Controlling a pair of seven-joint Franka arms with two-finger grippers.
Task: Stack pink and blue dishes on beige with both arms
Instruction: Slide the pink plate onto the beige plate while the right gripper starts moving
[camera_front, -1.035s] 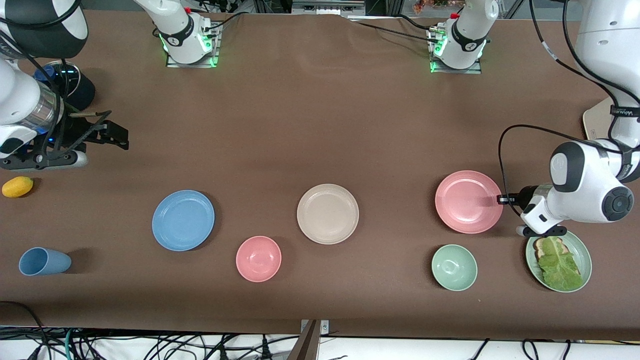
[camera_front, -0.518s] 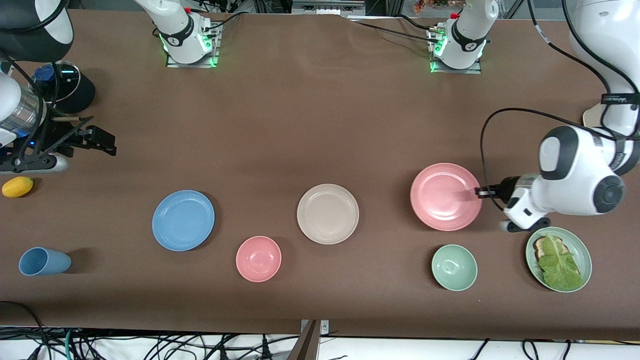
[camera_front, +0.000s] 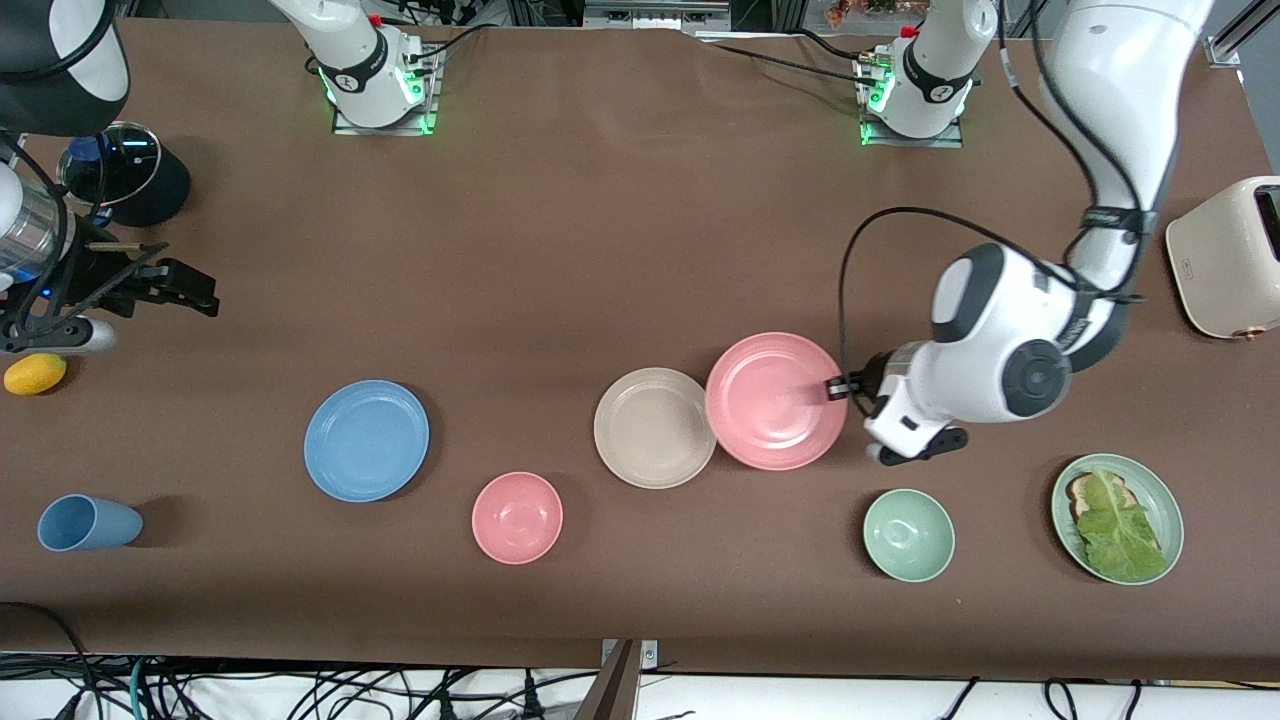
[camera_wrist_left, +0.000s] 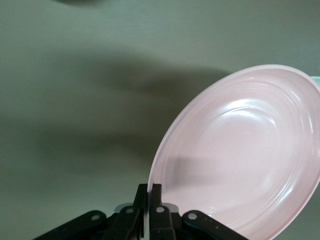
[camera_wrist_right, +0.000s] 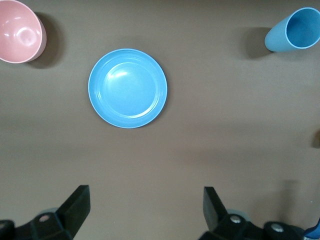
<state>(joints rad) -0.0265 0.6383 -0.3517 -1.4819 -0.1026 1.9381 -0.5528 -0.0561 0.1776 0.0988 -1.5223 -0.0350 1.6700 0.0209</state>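
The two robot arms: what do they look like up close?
Both are white, rounded and jointed, with dark grey caps at the joints and black cables looping alongside. Each ends in a black two-fingered hand: the left hand and the right hand. Green lights glow at their bases.

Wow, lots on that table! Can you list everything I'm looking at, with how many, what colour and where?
pink plate: 1, pink, held in the air, its edge over the beige plate's rim
beige plate: 1, beige, mid-table
blue plate: 1, blue, toward the right arm's end
pink bowl: 1, pink, nearer the camera than the beige plate
green bowl: 1, pale green, nearer the camera than the pink plate
lettuce plate: 1, pale green, toward the left arm's end
cup: 1, blue, on its side
lemon: 1, yellow, table edge
toaster: 1, cream, left arm's end
left gripper: 1, black, shut on the pink plate's rim
right gripper: 1, black, open, waiting above the table
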